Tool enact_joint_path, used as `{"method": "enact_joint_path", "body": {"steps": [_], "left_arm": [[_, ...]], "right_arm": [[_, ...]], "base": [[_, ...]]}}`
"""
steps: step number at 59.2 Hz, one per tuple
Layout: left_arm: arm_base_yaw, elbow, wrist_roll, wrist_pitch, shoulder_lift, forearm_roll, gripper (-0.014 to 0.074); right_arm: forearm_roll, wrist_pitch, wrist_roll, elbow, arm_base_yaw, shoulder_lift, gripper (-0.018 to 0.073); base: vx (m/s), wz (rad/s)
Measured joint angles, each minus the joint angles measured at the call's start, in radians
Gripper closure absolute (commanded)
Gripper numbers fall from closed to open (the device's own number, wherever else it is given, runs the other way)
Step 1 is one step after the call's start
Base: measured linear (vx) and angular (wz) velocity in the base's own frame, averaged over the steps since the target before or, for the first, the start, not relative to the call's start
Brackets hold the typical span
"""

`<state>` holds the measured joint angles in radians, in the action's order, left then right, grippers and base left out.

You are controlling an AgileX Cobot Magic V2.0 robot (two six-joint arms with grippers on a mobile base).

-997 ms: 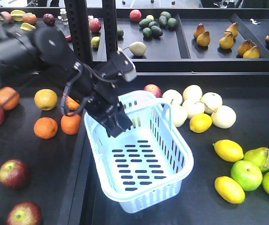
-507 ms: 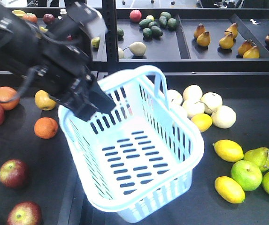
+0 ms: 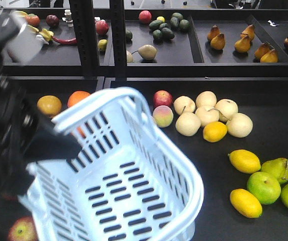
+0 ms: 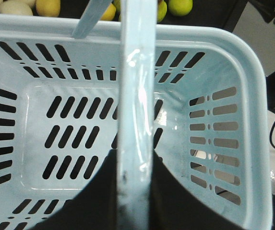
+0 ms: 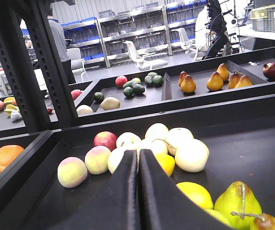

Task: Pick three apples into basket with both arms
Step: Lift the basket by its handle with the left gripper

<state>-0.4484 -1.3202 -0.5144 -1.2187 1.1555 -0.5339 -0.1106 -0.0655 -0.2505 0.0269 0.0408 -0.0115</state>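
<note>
The pale blue basket [image 3: 193, 187] hangs tilted in the air, filling the lower left of the front view, and it is empty. My left gripper [image 4: 135, 154] is shut on its thin handle [image 4: 137, 86], which runs between the two black fingers. The left arm [image 3: 5, 140] is a blurred black mass at the left edge. One dark-red apple [image 3: 19, 231] shows at the bottom left, partly behind the basket; other apples there are hidden. My right gripper [image 5: 138, 153] is shut on nothing, low at the near side, pointing toward the pale fruit, and does not show in the front view.
A red apple [image 3: 163, 97] and a peach [image 3: 163, 116] lie beside pale round fruit [image 3: 209, 108]. Lemons [image 3: 244, 160] and green fruit [image 3: 264, 187] sit at the right, oranges [image 3: 49, 105] at the left. Black posts [image 3: 83, 35] stand before the back trays with pears [image 3: 242, 42].
The left arm has lifted the basket off the tray and swung it up, left and toward the camera, so it looks larger and more tilted.
</note>
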Motion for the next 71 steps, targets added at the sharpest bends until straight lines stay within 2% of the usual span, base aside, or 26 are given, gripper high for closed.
{"method": "enact_joint_path", "body": {"steps": [11, 21, 71], "left_arm": [[0.000, 0.210, 0.004, 0.180, -0.169, 0.001, 0.0603], [0.000, 0.263, 0.004, 0.306, -0.256, 0.001, 0.0603], [0.000, 0.265, 0.004, 0.324, -0.280, 0.000, 0.0602]], "right_arm": [[0.000, 0.000, 0.000, 0.000, 0.000, 0.000, 0.0568], [0.000, 0.000, 0.000, 0.000, 0.000, 0.000, 0.0568], [0.000, 0.000, 0.000, 0.000, 0.000, 0.000, 0.0568]], "base": [[0.00, 0.00], [0.00, 0.00], [0.00, 0.00]]}}
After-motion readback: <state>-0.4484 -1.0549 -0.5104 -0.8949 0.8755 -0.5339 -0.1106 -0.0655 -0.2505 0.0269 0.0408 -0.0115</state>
